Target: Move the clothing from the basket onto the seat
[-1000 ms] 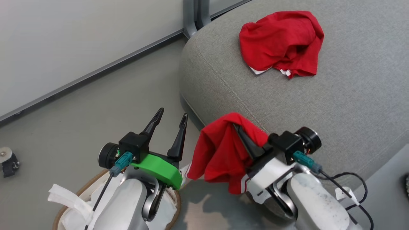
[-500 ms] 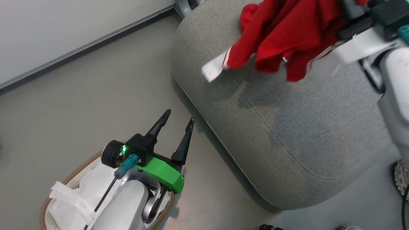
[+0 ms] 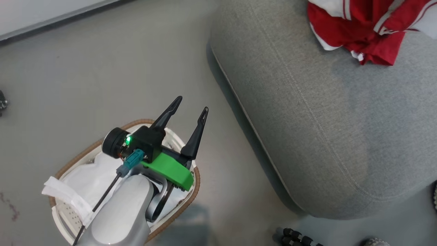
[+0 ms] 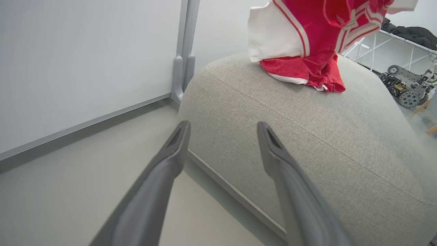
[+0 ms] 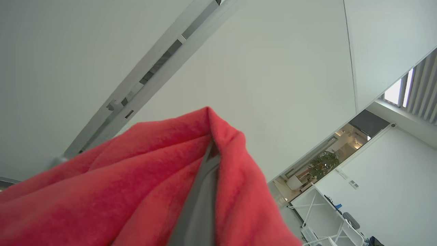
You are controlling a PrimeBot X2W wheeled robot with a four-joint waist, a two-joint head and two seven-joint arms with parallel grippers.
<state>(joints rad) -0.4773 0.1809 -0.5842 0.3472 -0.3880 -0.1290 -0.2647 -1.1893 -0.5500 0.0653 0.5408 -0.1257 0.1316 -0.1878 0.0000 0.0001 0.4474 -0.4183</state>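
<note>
Red-and-white clothing, long axis vertical, above the seat.

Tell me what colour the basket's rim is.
Brown; the basket rim shows best in the head view.

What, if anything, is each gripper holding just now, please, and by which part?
The right gripper is shut on a red garment, pinching a fold that drapes over it; which part cannot be told. The left gripper is open and empty.
</note>
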